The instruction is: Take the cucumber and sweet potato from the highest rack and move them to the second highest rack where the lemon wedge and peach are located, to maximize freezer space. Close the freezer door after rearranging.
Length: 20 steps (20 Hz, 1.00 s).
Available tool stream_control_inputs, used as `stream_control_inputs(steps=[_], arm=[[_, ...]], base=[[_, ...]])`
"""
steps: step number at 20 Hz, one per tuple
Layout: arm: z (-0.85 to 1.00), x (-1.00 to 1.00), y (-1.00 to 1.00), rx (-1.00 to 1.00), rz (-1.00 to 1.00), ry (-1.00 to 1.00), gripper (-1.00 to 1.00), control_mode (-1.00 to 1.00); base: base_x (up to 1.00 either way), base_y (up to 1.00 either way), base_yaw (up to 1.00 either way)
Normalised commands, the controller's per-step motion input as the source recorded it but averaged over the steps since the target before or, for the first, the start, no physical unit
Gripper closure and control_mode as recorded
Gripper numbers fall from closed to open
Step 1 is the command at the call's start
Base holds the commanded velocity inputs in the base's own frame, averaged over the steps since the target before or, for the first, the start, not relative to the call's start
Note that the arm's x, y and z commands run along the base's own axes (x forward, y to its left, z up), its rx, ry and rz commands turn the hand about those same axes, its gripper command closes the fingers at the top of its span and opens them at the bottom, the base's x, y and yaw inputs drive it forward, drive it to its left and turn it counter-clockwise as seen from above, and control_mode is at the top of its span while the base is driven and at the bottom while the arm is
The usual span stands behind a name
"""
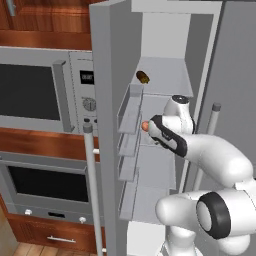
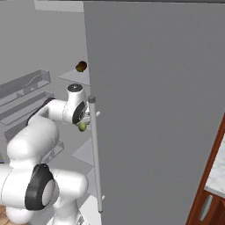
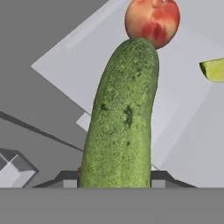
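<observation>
Claw [image 3: 114, 177] clenched on the cucumber [image 3: 122, 118], which extends straight ahead. Peach [image 3: 152, 20] lies beyond the cucumber's far tip; lemon wedge [image 3: 213, 70] ahead, to the right.

Cucumber [image 3: 122, 118] — long, dark green, pebbled skin, sticking straight out along the hand view, its far tip overlapping the lower edge of the peach [image 3: 152, 21]. Held off the rack, tilted slightly.

Peach: round, red with pale yellow patches, on the second highest rack [image 3: 175, 87], beyond the cucumber's tip.

Lemon wedge [image 3: 214, 70]: yellow-green slice, same rack, off to the right of the cucumber, well apart from the peach.

Sweet potato [image 1: 142, 77] — small, brown, oblong, lying on the highest rack [image 1: 170, 80], one level above the peach.
</observation>
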Motion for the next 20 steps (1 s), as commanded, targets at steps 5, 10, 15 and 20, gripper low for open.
stream_control_inputs(steps=[5,10,15,20], arm=[[-0.32,0.52,-0.09,0.00,0.00,0.00,1.00,-1.00],[-0.16,0.50,-0.12,0.00,0.00,-0.01,1.00,-1.00],[-0.15,0.55,-0.13,0.00,0.00,-0.01,1.00,-1.00],[-0.24,0.57,-0.09,0.00,0.00,0.00,1.00,-1.00]], base=[[0.00,0.00,0.00],[0.00,0.00,0.00],[0.00,0.00,0.00],[0.00,0.00,0.00]])
